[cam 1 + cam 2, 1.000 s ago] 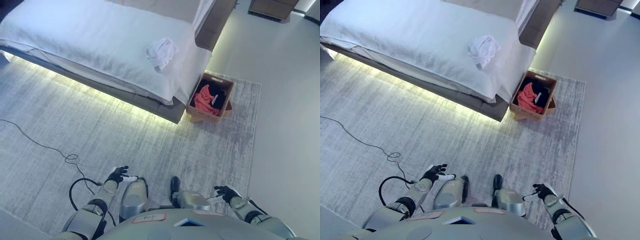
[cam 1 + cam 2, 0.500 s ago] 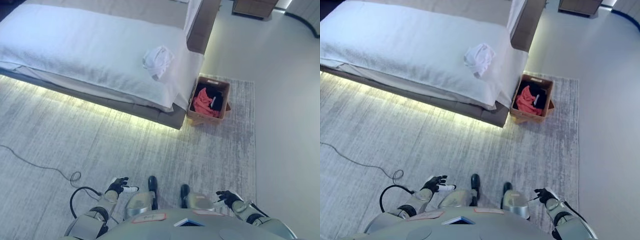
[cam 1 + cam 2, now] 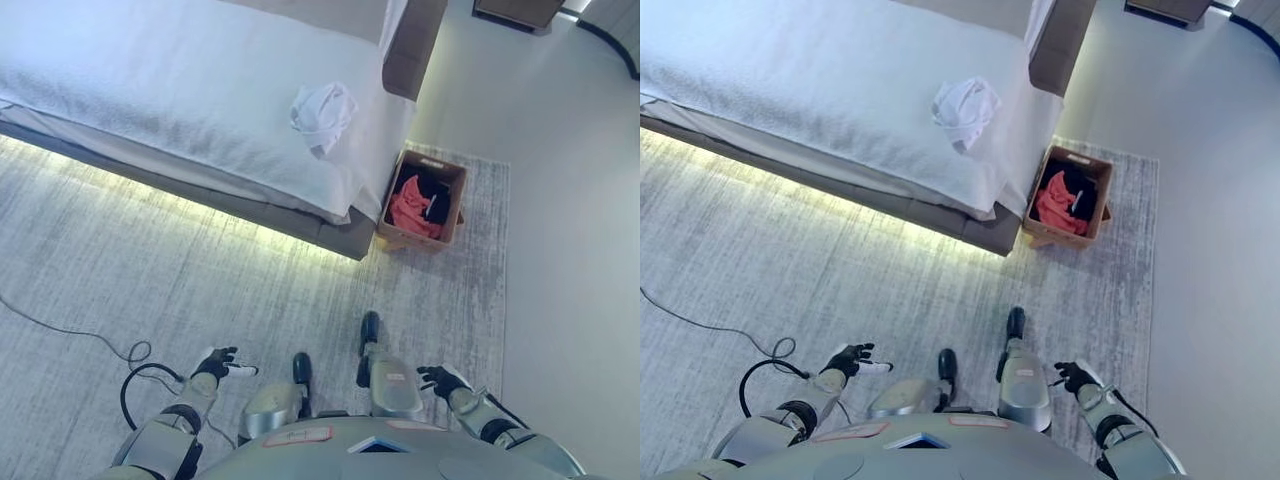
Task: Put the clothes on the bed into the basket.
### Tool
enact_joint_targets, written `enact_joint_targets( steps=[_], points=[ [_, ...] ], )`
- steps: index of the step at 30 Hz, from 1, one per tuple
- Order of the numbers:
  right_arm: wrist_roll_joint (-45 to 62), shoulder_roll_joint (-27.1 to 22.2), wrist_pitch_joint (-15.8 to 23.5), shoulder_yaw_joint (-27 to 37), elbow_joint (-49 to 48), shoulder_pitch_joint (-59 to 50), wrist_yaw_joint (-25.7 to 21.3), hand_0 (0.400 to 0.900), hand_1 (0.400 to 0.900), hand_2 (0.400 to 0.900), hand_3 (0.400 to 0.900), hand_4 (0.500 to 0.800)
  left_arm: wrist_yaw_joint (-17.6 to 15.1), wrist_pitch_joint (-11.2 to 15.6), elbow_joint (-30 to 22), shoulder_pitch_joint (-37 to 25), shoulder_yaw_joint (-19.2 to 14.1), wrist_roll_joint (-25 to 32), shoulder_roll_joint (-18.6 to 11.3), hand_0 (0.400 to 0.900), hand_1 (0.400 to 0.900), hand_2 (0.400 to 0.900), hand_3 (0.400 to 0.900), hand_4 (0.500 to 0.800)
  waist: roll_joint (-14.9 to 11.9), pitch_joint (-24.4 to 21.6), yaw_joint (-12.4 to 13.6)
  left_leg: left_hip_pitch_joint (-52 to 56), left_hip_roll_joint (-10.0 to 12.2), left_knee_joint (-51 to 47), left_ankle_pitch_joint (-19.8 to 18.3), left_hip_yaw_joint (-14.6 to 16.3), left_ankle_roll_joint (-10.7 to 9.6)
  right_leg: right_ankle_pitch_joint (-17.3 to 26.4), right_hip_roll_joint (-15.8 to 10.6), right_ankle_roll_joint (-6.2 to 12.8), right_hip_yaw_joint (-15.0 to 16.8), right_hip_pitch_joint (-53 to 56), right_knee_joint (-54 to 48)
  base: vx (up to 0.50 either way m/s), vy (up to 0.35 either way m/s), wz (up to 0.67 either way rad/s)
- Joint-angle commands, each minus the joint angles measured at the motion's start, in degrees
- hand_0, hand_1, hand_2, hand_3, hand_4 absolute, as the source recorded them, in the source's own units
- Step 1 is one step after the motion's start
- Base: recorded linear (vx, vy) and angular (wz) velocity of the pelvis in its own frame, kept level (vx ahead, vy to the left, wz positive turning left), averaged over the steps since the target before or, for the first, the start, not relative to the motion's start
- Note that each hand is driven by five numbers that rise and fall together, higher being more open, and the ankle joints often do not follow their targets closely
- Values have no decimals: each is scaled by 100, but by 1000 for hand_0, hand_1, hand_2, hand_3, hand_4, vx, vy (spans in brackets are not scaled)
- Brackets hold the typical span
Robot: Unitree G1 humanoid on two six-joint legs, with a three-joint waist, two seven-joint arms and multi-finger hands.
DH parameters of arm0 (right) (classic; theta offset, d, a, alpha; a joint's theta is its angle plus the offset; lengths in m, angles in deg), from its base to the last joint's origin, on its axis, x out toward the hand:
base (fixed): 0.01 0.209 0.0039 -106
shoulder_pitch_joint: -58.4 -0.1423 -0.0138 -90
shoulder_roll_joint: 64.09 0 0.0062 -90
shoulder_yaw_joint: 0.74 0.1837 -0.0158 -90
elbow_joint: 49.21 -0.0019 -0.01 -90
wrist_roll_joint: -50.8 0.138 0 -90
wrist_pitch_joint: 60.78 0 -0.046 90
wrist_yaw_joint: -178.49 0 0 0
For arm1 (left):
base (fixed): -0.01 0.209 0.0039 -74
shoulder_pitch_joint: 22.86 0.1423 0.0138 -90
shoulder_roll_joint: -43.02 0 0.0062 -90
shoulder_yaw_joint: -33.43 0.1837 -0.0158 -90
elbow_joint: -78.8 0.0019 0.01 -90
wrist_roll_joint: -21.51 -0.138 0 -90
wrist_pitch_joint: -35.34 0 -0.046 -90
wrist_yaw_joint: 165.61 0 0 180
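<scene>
Bed (image 3: 180,90): we see a big bed with a white cover, and a soft light glows under its near edge.
White clothes (image 3: 322,110): we see one crumpled white bundle lying on the bed, close to the corner by the basket.
Basket (image 3: 455,205): we see a brown box-shaped basket standing on the rug, just beside the bed's corner.
In the basket: we see a red-pink cloth (image 3: 412,208) and a black cloth (image 3: 432,192) already lying inside it.
Rug (image 3: 200,290): we see a grey streaky rug that runs from under the bed to where we stand.
Floor (image 3: 570,200): we see smooth pale floor to the right of the rug.
Left hand (image 3: 214,362): we hold it low over the rug, well apart from the bed. Its fingers are loose and spread, and they hold nothing.
Right hand (image 3: 437,379): we hold it low over the rug too, far from the basket. Its fingers are loosely open, and they hold nothing.
</scene>
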Motion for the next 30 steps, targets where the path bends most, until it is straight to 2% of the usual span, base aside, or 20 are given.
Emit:
enact_joint_targets(
  steps=[1,3,4,5,6,8,9,10,12,15,18,19,21,23,25,28,30],
  points=[
    [168,-224,2,132,131,-97,-114,900,900,900,900,800,0,184,-38,-164,-28,-124,7,900,900,900,900,800,-27,-92,-85,169,305,-15,-517,-152,-777,910,200,-110,115,153,-207,417,-339,29],
    [248,-294,42,198,181,-84,-119,900,900,900,900,800,8,171,-42,-140,28,-142,52,900,900,900,900,800,27,-286,-145,413,600,-15,-620,-120,-889,804,401,-206,33,344,-146,409,-313,27],
    [248,-292,42,197,181,-84,-119,900,900,900,900,800,8,171,-42,-141,28,-142,50,900,900,900,900,800,18,-297,-153,396,589,-15,-610,-127,-886,809,389,-204,30,331,-147,567,-405,45],
    [314,-354,98,275,229,-38,-126,900,900,900,900,800,37,187,-86,-53,18,-83,84,900,900,900,900,800,113,-434,-177,652,888,-15,-520,-117,-990,498,631,-366,113,506,29,503,-373,25],
    [300,-419,102,248,232,-36,-119,900,900,900,900,800,51,201,-157,-4,8,-41,110,900,900,900,900,800,161,-426,-151,606,989,387,-433,-109,-1037,376,705,-443,83,674,56,599,-465,19],
    [284,-475,141,144,185,-101,-123,900,900,900,900,800,17,204,-248,8,19,3,112,900,900,900,900,800,167,-366,-64,207,953,1592,-64,-208,-1113,224,832,-621,102,968,40,255,-275,-7],
    [284,-472,141,144,186,-102,-123,900,900,900,900,800,17,203,-248,7,19,3,109,900,900,900,900,800,155,-380,-77,177,938,1600,-55,-220,-1110,229,815,-619,93,949,39,239,-379,2],
    [490,-548,180,181,130,-198,-110,900,900,900,900,800,-115,224,-448,-67,94,-32,75,900,900,900,900,800,78,-175,81,-480,794,3052,263,-353,-1072,89,848,-783,125,1263,3,205,-343,2],
    [688,-607,214,275,94,-318,-205,900,900,900,900,800,-297,273,-726,-118,166,-50,43,900,900,900,900,800,11,-55,196,-955,737,3707,307,-347,-1012,-7,851,-870,116,1532,-100,222,-343,-1],
    [922,-636,268,335,52,-475,-315,900,900,900,900,800,-363,304,-806,-42,128,100,153,900,900,900,900,800,2,-43,357,-1545,582,3292,169,-198,-957,-106,825,-869,205,1755,-184,209,-164,-11],
    [923,-576,305,193,-116,-564,-307,900,900,900,900,800,-357,294,-715,-64,131,66,128,900,900,900,900,800,87,-129,406,-1384,576,1782,200,-37,-936,-225,852,-815,274,1883,-207,272,-27,-31],
    [854,-551,324,95,-215,-560,-322,900,900,900,900,800,-364,286,-634,-79,167,1,134,900,900,900,900,800,195,-159,414,-1368,606,1038,500,-57,-968,-287,926,-797,276,1927,-207,290,30,-27],
    [800,-561,357,8,-441,-557,-334,900,900,900,900,800,-376,276,-571,-64,199,-64,180,900,900,900,900,800,351,-207,417,-1358,530,118,843,-136,-1018,-390,1042,-779,314,2029,-207,293,59,-38],
    [703,-573,392,-87,-767,-562,-318,900,900,900,900,800,-353,275,-438,13,219,-135,274,900,900,900,900,800,462,-228,375,-1737,412,-15,864,-178,-1165,-515,1135,-774,438,2148,-207,315,95,-59],
    [591,-599,420,-177,-1204,-544,-273,900,900,900,900,800,-324,271,-386,138,175,-162,290,900,900,900,900,800,481,-244,397,-1623,432,-15,1027,-172,-1200,-598,1171,-763,640,2286,-207,328,124,-80],
    [440,-735,465,-163,-2232,-430,-208,900,900,900,900,800,-354,301,-360,322,52,-237,300,900,900,900,900,800,443,-353,399,-1378,405,-15,1075,-146,-1059,-759,1067,-671,843,2542,-194,347,213,-66],
    [451,-820,521,5,-2758,-319,-227,900,900,900,900,800,-412,319,-430,371,43,-281,258,900,900,900,900,800,330,-457,398,-1221,301,11,954,-169,-898,-882,836,-560,931,2589,74,379,277,-33]
  ],
)
